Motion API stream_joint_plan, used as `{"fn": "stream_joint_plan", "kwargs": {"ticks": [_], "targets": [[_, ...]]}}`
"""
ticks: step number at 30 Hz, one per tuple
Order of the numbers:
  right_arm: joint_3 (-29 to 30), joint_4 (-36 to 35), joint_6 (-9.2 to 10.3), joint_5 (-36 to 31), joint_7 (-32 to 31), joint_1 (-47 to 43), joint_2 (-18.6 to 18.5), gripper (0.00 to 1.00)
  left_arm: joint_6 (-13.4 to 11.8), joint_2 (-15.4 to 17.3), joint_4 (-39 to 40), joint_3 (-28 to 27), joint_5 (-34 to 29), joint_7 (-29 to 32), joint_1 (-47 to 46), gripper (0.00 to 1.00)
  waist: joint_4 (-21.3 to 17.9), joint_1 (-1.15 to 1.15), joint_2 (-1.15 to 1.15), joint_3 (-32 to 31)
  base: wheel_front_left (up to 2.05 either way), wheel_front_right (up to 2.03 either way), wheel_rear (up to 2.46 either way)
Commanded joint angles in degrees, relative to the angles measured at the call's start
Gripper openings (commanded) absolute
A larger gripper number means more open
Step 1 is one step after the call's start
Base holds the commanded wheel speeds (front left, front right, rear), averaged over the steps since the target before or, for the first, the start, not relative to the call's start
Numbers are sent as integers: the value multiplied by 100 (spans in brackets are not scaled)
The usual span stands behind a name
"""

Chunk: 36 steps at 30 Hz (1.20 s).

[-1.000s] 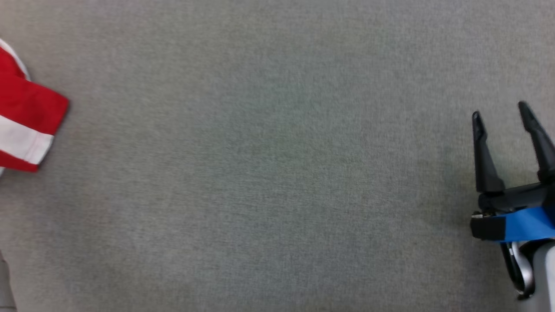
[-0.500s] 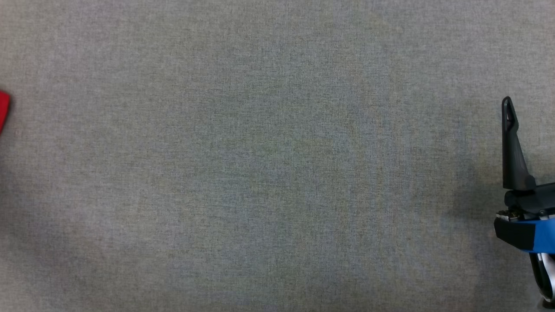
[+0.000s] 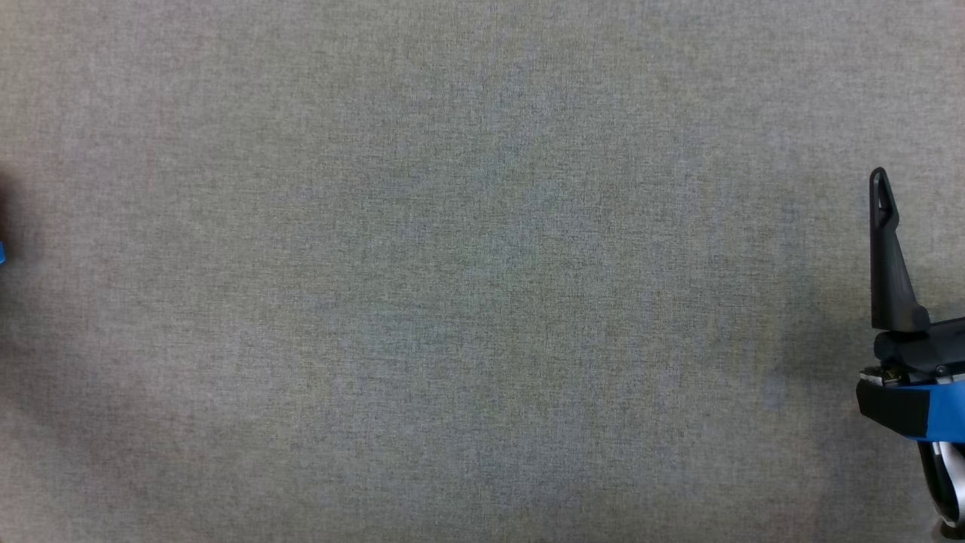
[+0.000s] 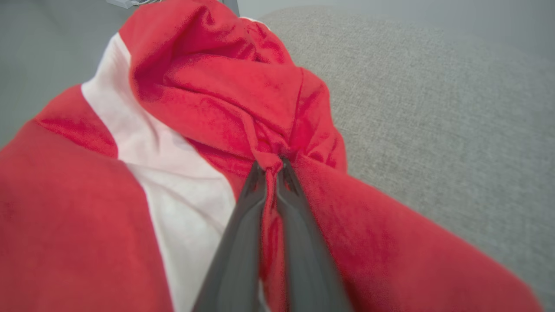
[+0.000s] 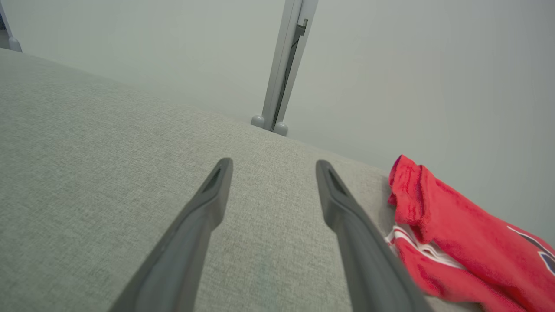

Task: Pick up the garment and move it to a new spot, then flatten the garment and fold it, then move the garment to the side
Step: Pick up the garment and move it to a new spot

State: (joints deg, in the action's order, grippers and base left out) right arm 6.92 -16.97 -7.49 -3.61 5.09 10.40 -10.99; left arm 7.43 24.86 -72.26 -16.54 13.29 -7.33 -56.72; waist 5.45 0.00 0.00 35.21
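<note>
Head view: my right gripper (image 3: 918, 181) hovers above the grey table (image 3: 452, 271), kept free for flattening.
Left wrist view: my left gripper (image 4: 271, 167) pinches a bunched fold of the red-and-white garment (image 4: 208, 86), ready to lift it.
Right wrist view: the right jaws stand apart, empty, and the garment lies near the table's edge.

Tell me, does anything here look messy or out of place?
The red-and-white garment is bunched in a crumpled heap on the grey surface, not flat; the left gripper pinches a fold. Nothing looks torn or spilled.
</note>
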Motion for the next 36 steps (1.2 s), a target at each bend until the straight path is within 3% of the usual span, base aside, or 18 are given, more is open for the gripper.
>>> {"fn": "stream_joint_plan", "kwargs": {"ticks": [1,11,18,29,36], "targets": [[-2,11,-1,38,53,31,24,100,5,-43,-51,61,-3,-73,95,0,-12,0,0,-45,0,0,0],[-182,468,-1,149,365,101,272,100,6,78,828,727,132,-759,-302,0,-102,0,0,-568,0,0,0],[-314,1023,-1,259,683,142,510,100,7,67,2160,1404,281,-786,-440,0,-342,0,0,-1126,0,0,0],[-605,1719,-1,502,982,164,778,100,6,-79,3975,2911,612,-524,-824,0,-1307,0,0,-1759,0,0,0],[-760,1968,-1,805,1010,148,804,100,6,-464,4573,3719,672,-177,-759,0,-1923,0,0,-1959,0,0,0]]}}
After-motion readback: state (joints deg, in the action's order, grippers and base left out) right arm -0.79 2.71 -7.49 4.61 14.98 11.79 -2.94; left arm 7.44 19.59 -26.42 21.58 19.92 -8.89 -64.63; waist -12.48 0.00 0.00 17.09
